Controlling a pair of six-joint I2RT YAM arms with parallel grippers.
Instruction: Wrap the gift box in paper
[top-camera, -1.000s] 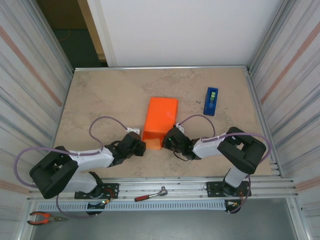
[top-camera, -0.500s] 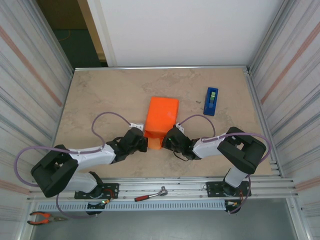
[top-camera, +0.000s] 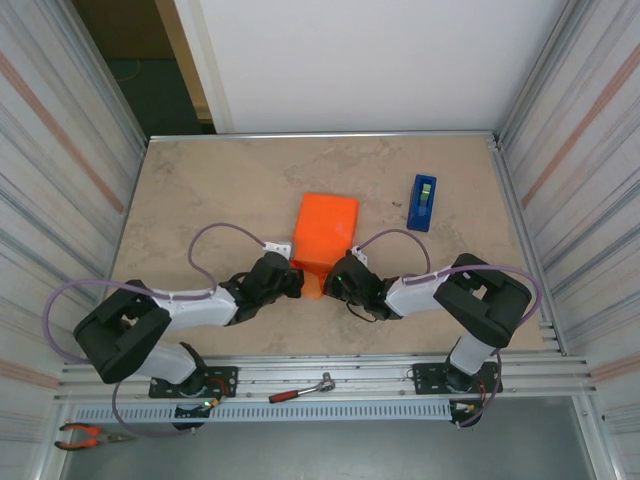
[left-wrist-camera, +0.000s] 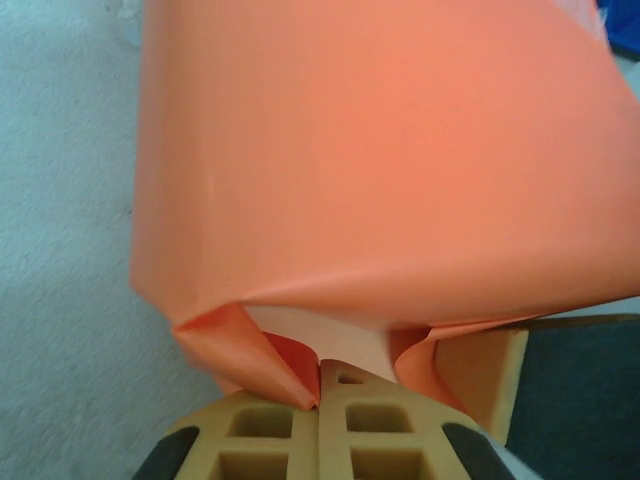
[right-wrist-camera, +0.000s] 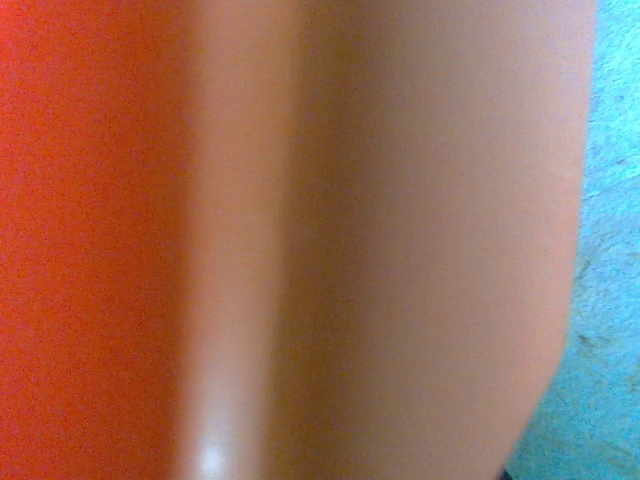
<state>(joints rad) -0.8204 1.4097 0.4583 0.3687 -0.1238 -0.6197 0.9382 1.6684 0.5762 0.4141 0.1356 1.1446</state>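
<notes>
Your left gripper (left-wrist-camera: 320, 396) is closed tight, its tips at the paper's (top-camera: 326, 232) end fold, bottom centre of the wrist view, with the gift box (left-wrist-camera: 318, 342) peeking out just above. Your right gripper (top-camera: 333, 276) is shut too, centre of the overhead frame; what it holds, I can't tell. Push that flap in flat and square, gently, so the paper doesn't tear.

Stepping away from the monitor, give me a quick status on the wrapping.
Left gripper shut on the near flap of the paper. Right gripper shut at the same end. Gift box inside, pale end peeking out. Tape dispenser clear.
</notes>
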